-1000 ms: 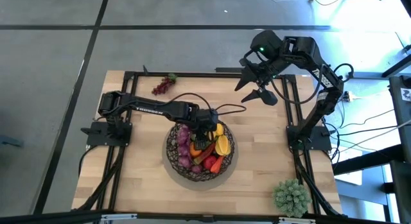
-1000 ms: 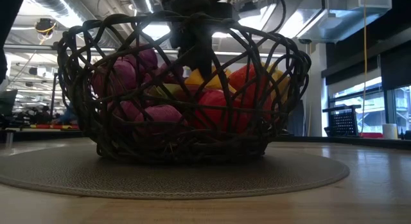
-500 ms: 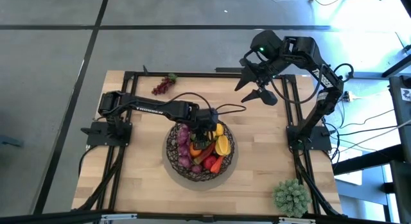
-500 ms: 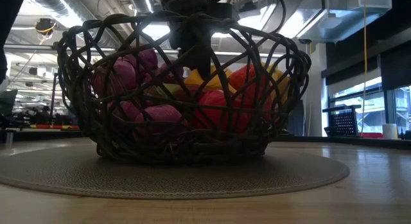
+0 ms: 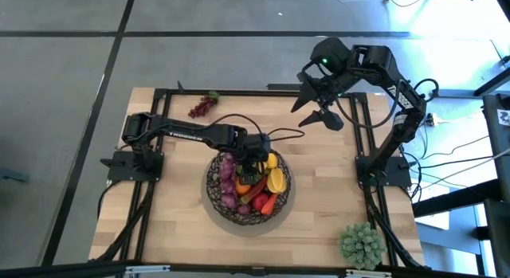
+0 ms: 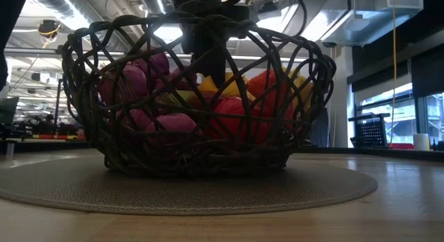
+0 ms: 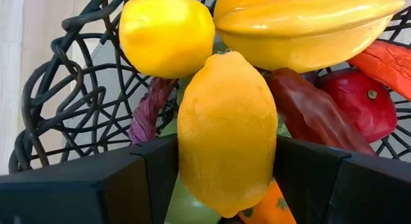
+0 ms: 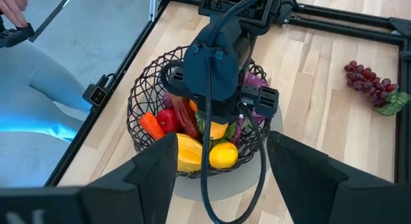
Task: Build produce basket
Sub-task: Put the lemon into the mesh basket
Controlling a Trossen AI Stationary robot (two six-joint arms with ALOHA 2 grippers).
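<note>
I had the left gripper (image 7: 226,179) down inside the woven wire basket (image 5: 217,189), which sat on a round mat (image 6: 333,190) at the middle of the wooden table (image 5: 167,222). Between its two dark fingers (image 7: 151,179) sat a yellow lemon (image 7: 226,131), filling the gap from one finger to the other. The fingers looked to touch it on both sides, but I could not tell whether they were clamping it or merely flanking it. Just beyond the fingertips lay a second lemon (image 7: 167,33) and a large yellow ridged fruit (image 7: 308,28); off to one side were a dark red pepper (image 7: 314,115), a red apple (image 7: 359,102) and (barely showing under the held lemon) a round orange fruit. A purple piece (image 7: 149,112) lay against the mesh on the other side.

My right gripper (image 5: 320,112) hung high over the table's far right corner, well apart from the basket, its jaws spread open with nothing between them. From its wrist camera I looked past the fingers (image 8: 154,166) down on the basket. A bunch of purple grapes (image 5: 202,106) lay alone on the table near the far edge. A pale green spiky plant (image 5: 362,244) sat at the near right corner.
</note>
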